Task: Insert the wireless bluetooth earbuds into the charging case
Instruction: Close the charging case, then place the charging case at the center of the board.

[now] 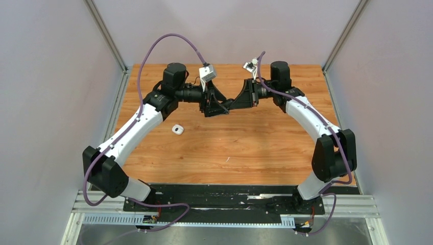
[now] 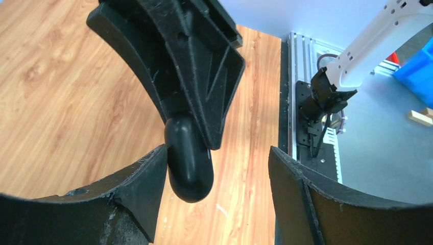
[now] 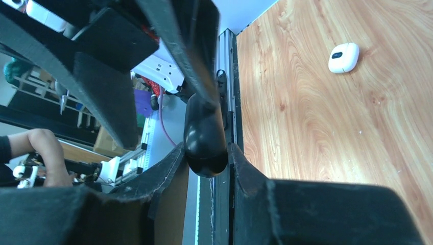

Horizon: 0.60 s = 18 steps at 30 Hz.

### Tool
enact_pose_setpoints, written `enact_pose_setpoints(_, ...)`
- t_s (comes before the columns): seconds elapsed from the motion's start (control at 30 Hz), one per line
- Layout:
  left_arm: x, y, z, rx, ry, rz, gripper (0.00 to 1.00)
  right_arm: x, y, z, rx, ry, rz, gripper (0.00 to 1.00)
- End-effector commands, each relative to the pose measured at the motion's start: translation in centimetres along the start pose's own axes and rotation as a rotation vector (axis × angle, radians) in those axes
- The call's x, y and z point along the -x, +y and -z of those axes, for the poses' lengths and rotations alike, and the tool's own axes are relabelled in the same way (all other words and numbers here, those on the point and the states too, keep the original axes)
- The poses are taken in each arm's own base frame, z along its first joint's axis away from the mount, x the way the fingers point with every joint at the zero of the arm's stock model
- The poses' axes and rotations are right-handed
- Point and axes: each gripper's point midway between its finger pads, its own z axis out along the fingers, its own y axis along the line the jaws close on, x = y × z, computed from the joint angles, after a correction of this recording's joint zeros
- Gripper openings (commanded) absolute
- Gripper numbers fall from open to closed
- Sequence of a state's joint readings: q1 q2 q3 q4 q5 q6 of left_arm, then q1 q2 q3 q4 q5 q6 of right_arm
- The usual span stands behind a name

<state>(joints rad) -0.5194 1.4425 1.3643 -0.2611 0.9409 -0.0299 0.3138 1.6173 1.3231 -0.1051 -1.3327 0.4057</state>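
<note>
My right gripper [image 3: 205, 153] is shut on a glossy black rounded charging case [image 3: 205, 135], held in the air over the back middle of the table [image 1: 265, 148]. My left gripper [image 2: 217, 153] faces it with jaws wide open. In the left wrist view the black case [image 2: 189, 166] sits just beside my left finger [image 2: 145, 178], far from the other finger. From above, the left gripper [image 1: 214, 104] and the right gripper [image 1: 239, 102] meet tip to tip. A small white case [image 1: 177, 129] lies closed on the wood, left of centre. The earbuds are out of view.
The white case [image 3: 343, 57] lies apart from both grippers. Grey walls and metal rails [image 1: 110, 38] enclose the table on three sides. Beyond the front edge are a blue bin [image 2: 416, 66] and a person's hand [image 3: 43, 153] outside the cell.
</note>
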Motion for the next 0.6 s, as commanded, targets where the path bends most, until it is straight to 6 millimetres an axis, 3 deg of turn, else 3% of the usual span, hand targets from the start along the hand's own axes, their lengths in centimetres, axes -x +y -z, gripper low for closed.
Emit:
enact_pose_setpoints(0.0, 2.5, -3.1, 0.8, -0.113, -0.040, -0.088, 0.76, 0.8, -2.5, 0.9, -0.061, -0.048, -0.045, 0.00)
enact_pose_setpoints(0.17, 2.2, -2.1, 0.8, -0.054, -0.038, -0.116, 0.72, 0.5, -4.0, 1.6, -0.080, -0.058, -0.080, 0.00)
enact_pose_setpoints(0.23, 2.3, 1.5, 1.6, 0.184, -0.034, -0.108, 0.72, -0.6, -5.7, 2.0, -0.123, -0.060, -0.126, 0.00)
enact_pose_setpoints(0.3, 2.1, 4.9, 3.1, 0.403, -0.013, -0.116, 0.77, -2.9, -8.7, 2.7, -0.224, -0.064, -0.235, 0.00)
enact_pose_setpoints(0.4, 1.3, 8.1, 5.6, 0.600, 0.032, -0.106, 0.82, -7.1, -11.7, 3.5, -0.308, -0.046, -0.381, 0.00)
enact_pose_setpoints(0.47, 0.5, 9.1, 6.7, 0.670, 0.061, -0.079, 0.84, -9.5, -12.8, 3.4, -0.322, -0.021, -0.446, 0.00)
enact_pose_setpoints(0.57, -1.2, 9.0, 7.2, 0.689, 0.107, -0.031, 0.84, -11.8, -14.7, 3.1, -0.363, 0.012, -0.500, 0.00)
